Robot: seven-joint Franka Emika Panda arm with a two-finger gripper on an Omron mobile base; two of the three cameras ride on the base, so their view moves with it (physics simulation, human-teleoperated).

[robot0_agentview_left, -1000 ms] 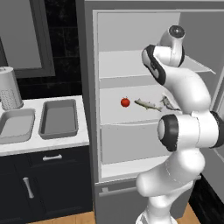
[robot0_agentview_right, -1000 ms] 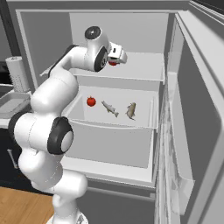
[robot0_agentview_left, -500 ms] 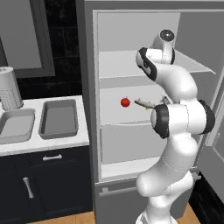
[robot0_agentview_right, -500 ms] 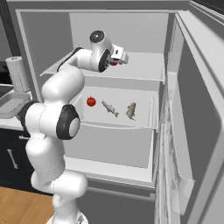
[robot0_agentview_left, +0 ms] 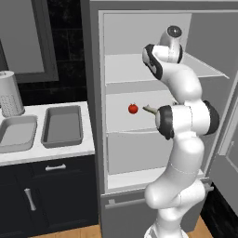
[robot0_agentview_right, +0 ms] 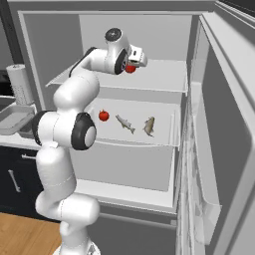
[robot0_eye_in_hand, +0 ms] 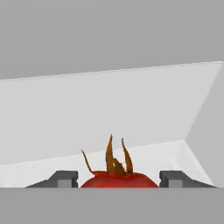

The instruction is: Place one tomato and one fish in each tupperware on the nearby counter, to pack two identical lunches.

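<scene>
Two grey tupperware trays (robot0_agentview_left: pixel 62 126) wait on the counter (robot0_agentview_left: pixel 46 153), well left of the fridge. On its upper shelf (robot0_agentview_right: pixel 159 79), the gripper (robot0_eye_in_hand: pixel 118 178) brackets a tomato (robot0_eye_in_hand: pixel 119 179); actual contact I cannot tell. It looks smooth, round, bruisable — squeeze gently across its widest part.

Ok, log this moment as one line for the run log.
stage: picking first tomato | gripper: straddling upper-shelf tomato, grip unconfirmed | tupperware: both empty | middle shelf: tomato, two fish
</scene>
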